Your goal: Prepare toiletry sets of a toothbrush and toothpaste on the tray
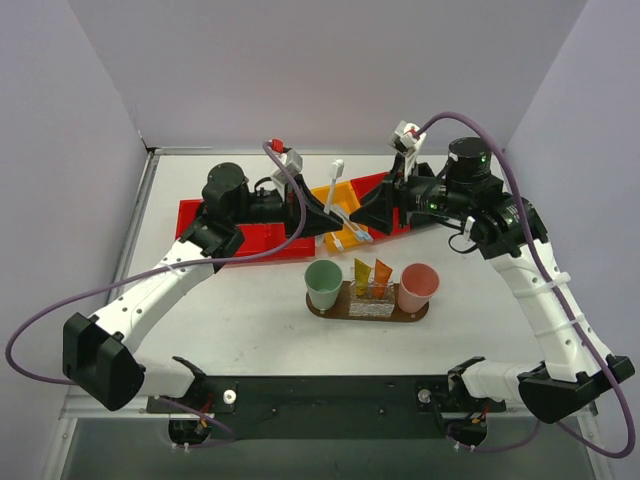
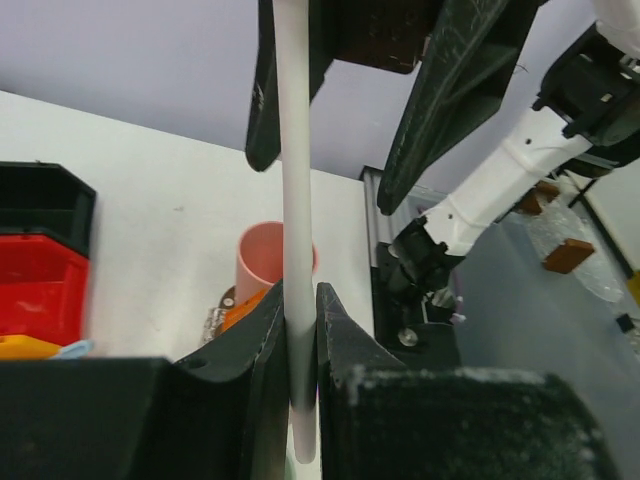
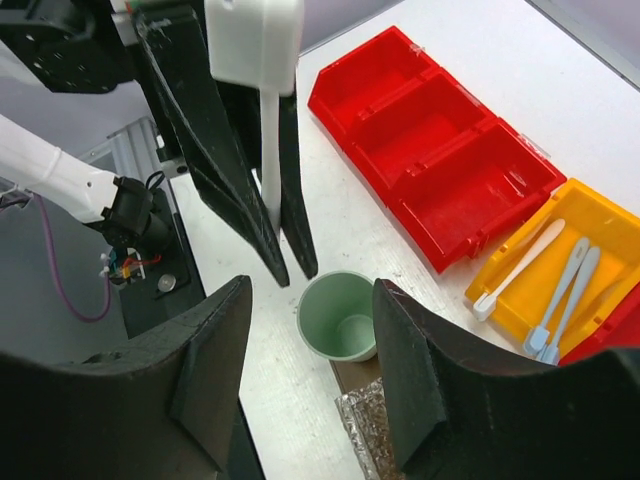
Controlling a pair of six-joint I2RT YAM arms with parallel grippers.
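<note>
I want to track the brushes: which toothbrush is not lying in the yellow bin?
The toothbrush pinched upright by the left pincer; the other toothbrushes lie flat in the yellow bin.

Bright even light, soft shadows, sharp top view, left claw (image 2: 300, 310) slightly blurred

Bench tally:

- Cups: 2. 1 green cup (image 1: 323, 285), 1 pink cup (image 1: 418, 287).
- Toothpaste tubes: 2. 1 yellow tube (image 1: 362, 272), 1 orange tube (image 1: 382, 272).
- Clear holder (image 1: 372, 308): 1.
- Tray (image 1: 420, 315): 1.
- Toothbrushes: 4 counted. 1 held toothbrush (image 3: 270, 150) stands upright. 3 lie loose: 1 white brush (image 3: 520, 268) and 2 pale blue brushes (image 3: 562, 290).
- Bins: 4 counted. 1 long red bin (image 3: 430, 130) with 3 compartments, 1 yellow bin (image 3: 610, 215), 1 black bin, and 1 second red bin (image 1: 368, 185), partly hidden.
</note>
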